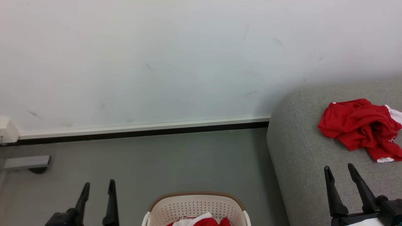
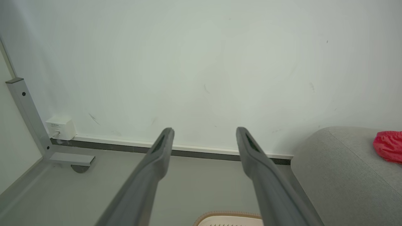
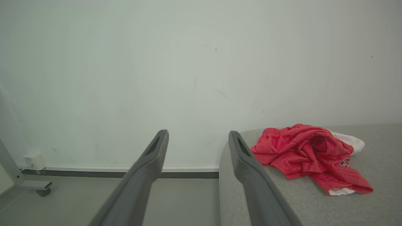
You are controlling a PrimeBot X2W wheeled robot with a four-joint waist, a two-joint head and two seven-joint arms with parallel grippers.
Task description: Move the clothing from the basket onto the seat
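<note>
A red piece of clothing (image 1: pixel 358 127) is lying bunched up on the grey seat (image 1: pixel 298 150) at 3 o'clock. More red and white clothing (image 1: pixel 205 222) is sitting in the basket (image 1: pixel 194 205) at 6 o'clock. The left gripper (image 1: pixel 99 185) and right gripper (image 1: pixel 339 169) are both hanging wide open, holding nothing.

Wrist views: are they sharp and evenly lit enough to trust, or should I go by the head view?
Left wrist view: left gripper blurs toward the lens, and the clothing at the edge looks washed pink. Right wrist view: right gripper likewise soft near the lens, clothing folds crisp. Head view: flat even light, no glare, basket cut off at the bottom edge.
</note>
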